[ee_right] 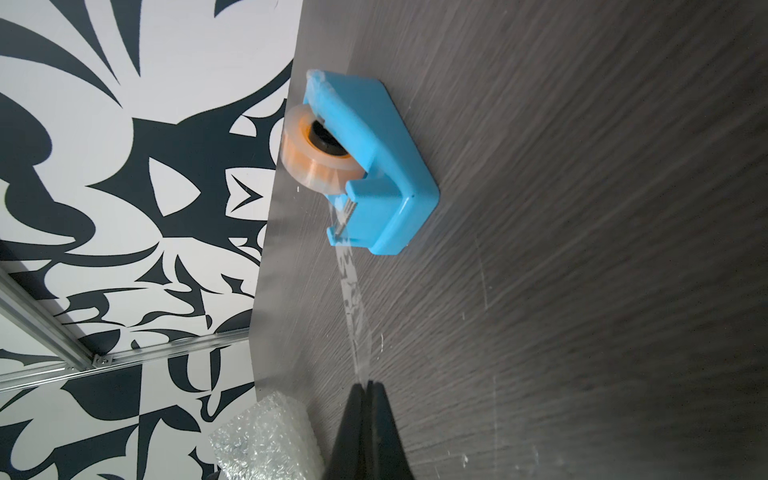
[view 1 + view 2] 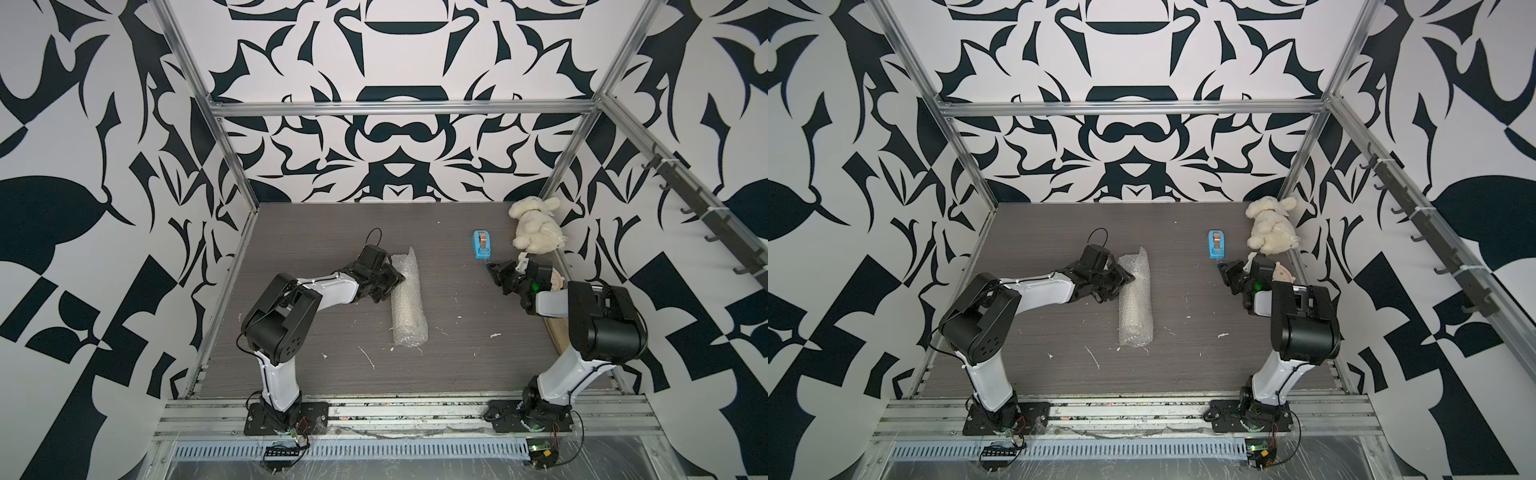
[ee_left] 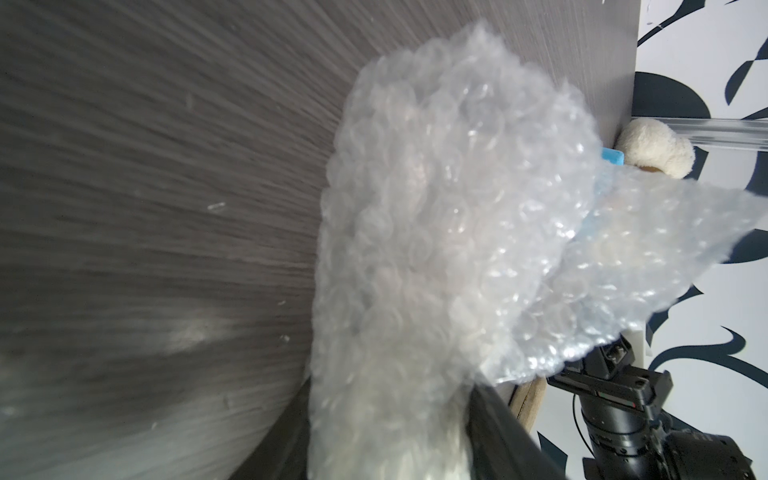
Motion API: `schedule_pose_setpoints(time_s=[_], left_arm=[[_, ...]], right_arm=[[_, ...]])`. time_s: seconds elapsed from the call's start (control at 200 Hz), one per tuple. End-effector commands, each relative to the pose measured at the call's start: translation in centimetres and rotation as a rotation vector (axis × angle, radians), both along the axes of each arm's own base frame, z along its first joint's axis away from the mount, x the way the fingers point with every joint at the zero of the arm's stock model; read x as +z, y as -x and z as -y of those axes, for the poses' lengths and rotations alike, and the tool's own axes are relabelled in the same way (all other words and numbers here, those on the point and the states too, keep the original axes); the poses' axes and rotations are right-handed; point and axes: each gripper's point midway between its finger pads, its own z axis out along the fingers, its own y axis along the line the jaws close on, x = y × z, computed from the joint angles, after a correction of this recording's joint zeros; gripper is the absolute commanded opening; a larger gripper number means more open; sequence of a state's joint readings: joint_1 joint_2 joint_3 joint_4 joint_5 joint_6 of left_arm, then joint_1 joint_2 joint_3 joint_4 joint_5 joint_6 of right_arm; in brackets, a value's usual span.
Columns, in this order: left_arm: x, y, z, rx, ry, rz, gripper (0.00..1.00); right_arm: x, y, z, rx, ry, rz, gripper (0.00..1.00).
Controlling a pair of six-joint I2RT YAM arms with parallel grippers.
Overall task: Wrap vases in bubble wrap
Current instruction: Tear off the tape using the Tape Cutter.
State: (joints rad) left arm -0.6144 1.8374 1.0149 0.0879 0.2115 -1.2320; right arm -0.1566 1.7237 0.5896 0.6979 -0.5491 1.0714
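Bubble wrap (image 2: pixel 407 301): rolled up into a long, fat tube. It is clear and shiny and looks milky white where the layers stack.
Where it lies: flat on the table (image 2: pixel 311 249), about mid-table in both top views (image 2: pixel 1134 297), with its length running from the near side to the far side.
Ends: the near end looks crumpled flat, while the far end is open and ragged.
Close look: on my left wrist feed the bubbles (image 3: pixel 436 228) fill most of the view, and one loose corner of the sheet sticks out sideways.
Vase: I can't make it out. Only a cream tint comes through the plastic close to the fingers, with no ribs or rim readable.
Left gripper (image 2: pixel 390 278): it sits against the far half of the roll from the left. Its dark fingers (image 3: pixel 494 419) stand either side of the tube, half spread and clamped on the wrap.
Right gripper (image 2: pixel 488 268): well apart from the roll, on the right side of the table. The jaws are pressed together (image 1: pixel 368 388) and pinch the end of a clear tape strip (image 1: pixel 355 299).
Tape dispenser (image 1: pixel 374 166): a blue one holding an amber-tinted roll, standing on the table just beyond the right fingertips. The strip runs from its cutter to them.
Plush toy (image 2: pixel 536 224): cream-coloured, slumped in the far right corner beside the dispenser.
Table surface: dark grey woodgrain, with white scraps scattered around the near end of the roll.
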Motion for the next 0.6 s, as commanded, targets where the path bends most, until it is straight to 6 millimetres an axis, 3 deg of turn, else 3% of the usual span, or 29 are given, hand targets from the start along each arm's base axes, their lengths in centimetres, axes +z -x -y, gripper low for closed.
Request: schedule_pose_setpoints(time_s=[0.0,0.245,0.595], left_arm=[[-3.4,2.6,-1.6,-0.005,-0.086,-0.117,0.52],[-3.4,2.6,-1.6,-0.005,-0.086,-0.116,0.52],[-3.1,2.4,-1.5,-0.001,-0.082,-0.109,0.52]], right_arm=[[-0.6,0.4,-0.4,0.025,0.004,0.000,0.00],[-3.4,0.5,-0.3,0.018,0.015,-0.054,0.00],[-6.7,3.5,1.9,-0.002,0.230,-0.272,0.00]])
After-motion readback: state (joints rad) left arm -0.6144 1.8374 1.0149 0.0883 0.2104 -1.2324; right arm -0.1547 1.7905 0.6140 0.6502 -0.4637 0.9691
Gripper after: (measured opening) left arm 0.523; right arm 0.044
